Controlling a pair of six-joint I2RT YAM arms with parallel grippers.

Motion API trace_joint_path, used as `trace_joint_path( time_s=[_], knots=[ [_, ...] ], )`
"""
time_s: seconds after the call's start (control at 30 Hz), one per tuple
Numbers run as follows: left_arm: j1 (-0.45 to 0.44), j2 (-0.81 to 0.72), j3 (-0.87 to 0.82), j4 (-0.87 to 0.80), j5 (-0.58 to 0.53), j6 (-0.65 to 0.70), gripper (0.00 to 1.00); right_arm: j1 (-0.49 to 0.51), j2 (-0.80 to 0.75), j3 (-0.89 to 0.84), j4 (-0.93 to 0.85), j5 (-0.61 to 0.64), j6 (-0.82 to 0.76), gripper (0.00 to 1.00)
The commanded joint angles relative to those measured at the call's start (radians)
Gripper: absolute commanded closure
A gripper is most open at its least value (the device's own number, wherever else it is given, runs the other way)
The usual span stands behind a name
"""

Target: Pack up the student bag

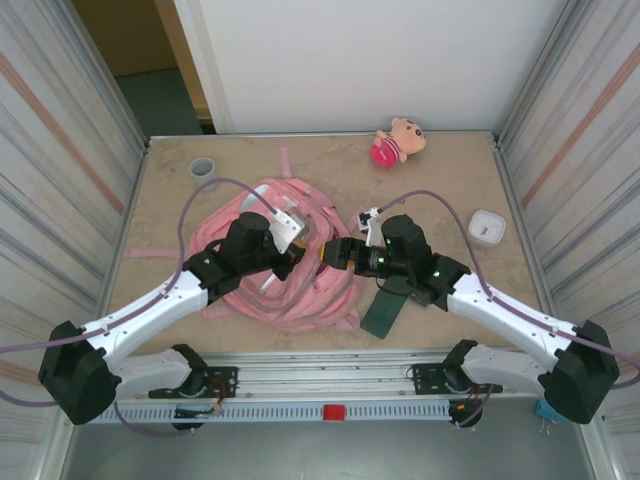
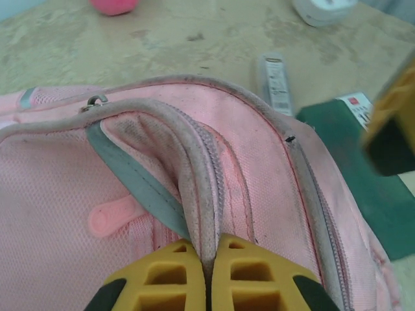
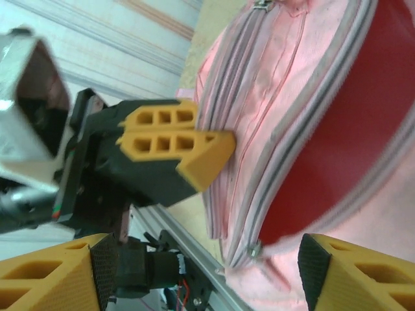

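Both arms reach inward from their bases, elbows bent, wrists nearly meeting at centre. The left pincer (image 2: 209, 256) is clamped tight, its yellow fingers (image 2: 253, 272) pressed together on a seam of the student bag (image 2: 259, 162). The right pincer (image 3: 207, 259) faces it close by, jaws spread wide apart.

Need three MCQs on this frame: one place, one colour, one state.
1. The plush doll lies on the table: A at its near edge; B at its far edge; C at centre.
2. The flat item beside the student bag is: A yellow; B blue; C dark green.
3. The left gripper is: A shut on the bag's zipper rim; B wide open; C half open, empty.
B: the doll lies beyond the bag. C: the top view shows dark green. A: its fingers pinch the rim.
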Motion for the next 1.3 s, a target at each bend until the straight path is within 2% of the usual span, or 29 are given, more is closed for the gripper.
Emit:
trace_joint_path(
  time_s=[0.0,0.1,0.27,0.37,0.43,0.67,0.77,0.87,1.0,1.13,1.2,1.27],
  knots=[
    [-0.003,-0.044,0.04,0.109,0.169,0.164,1.0,-0.009,0.036,-0.028,0.136,0.004,0.116,0.27],
    [-0.003,-0.037,0.058,0.061,0.188,0.203,1.0,-0.01,0.057,-0.027,0.17,0.01,0.133,0.34],
    [-0.001,-0.068,0.06,-0.016,0.195,0.274,1.0,-0.009,0.054,-0.053,0.194,0.076,0.15,0.63],
    [0.005,-0.091,0.038,-0.01,0.129,0.287,1.0,-0.002,0.043,-0.086,0.266,0.091,0.173,0.86],
    [0.009,-0.099,0.034,-0.006,0.068,0.276,1.0,0.026,0.017,-0.111,0.285,0.153,0.183,0.99],
    [0.038,-0.039,0.062,0.029,-0.139,0.231,1.0,0.203,-0.085,-0.17,0.307,0.468,0.184,1.0],
    [0.057,0.016,0.1,0.038,-0.157,0.186,1.0,0.247,-0.092,-0.174,0.309,0.552,0.186,1.0],
    [0.06,0.056,0.132,0.056,-0.148,0.156,0.98,0.264,-0.07,-0.173,0.341,0.579,0.187,1.0],
    [0.06,0.066,0.166,0.028,-0.133,0.094,0.78,0.269,-0.034,-0.155,0.359,0.593,0.178,1.0],
    [0.06,-0.003,0.18,-0.108,-0.134,-0.072,0.6,0.267,-0.02,-0.117,0.311,0.606,0.133,1.0],
    [0.06,-0.061,0.18,-0.2,-0.132,-0.183,0.56,0.267,-0.018,-0.106,0.308,0.603,0.116,1.0],
    [0.06,-0.128,0.176,-0.288,-0.135,-0.329,0.55,0.267,-0.015,-0.099,0.316,0.597,0.104,1.0]
  ],
)
